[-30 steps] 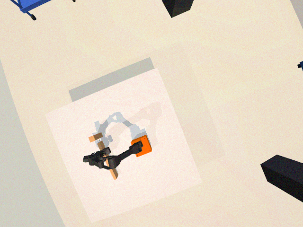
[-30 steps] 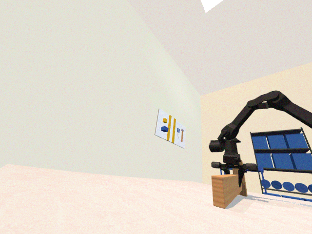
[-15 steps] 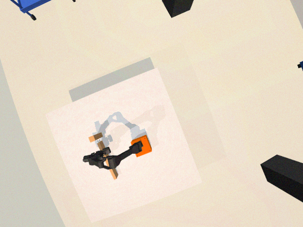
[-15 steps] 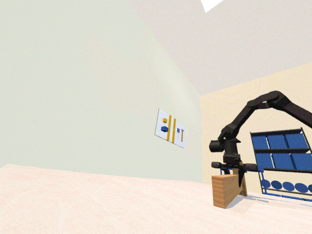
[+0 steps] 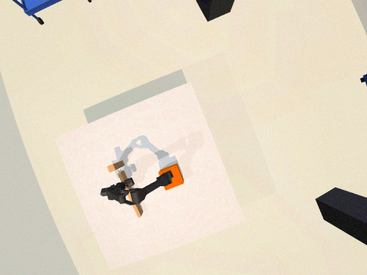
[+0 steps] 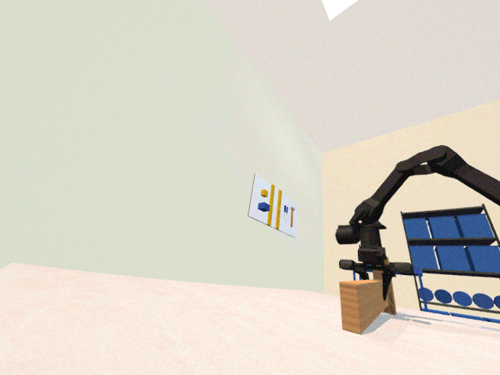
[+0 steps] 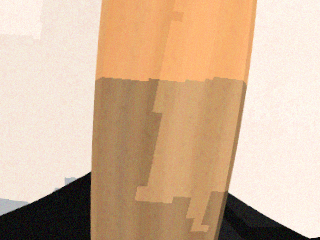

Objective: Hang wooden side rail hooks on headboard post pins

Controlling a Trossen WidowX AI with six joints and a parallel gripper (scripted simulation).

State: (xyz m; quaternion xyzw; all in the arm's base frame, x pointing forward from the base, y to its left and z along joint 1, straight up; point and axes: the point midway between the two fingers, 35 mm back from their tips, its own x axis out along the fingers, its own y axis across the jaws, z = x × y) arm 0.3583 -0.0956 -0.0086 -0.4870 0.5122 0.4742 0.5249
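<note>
The wooden rail [image 5: 136, 208] [image 6: 362, 308] [image 7: 172, 50] stands on edge, its near end in the exterior view low at the table top, apparently touching it. My gripper [image 5: 127, 188] [image 6: 375, 285] [image 7: 150, 178] is shut on the rail, one finger on each side, between its middle and its hook end. The headboard post [image 5: 114, 166] [image 6: 391, 305] is beyond the rail's other end. Small steel parts [image 5: 120, 170] show in a narrow gap between rail and post in the top view. Whether the hooks sit on the pins cannot be seen; the slot and pins are hidden.
The arm's orange base [image 5: 177, 177] is on the pale table [image 5: 178, 118], to the right of the rail in the top view. The arm arches over to the rail. A shelf with blue bins [image 6: 440, 227] and a wall board [image 6: 258, 198] are in the background.
</note>
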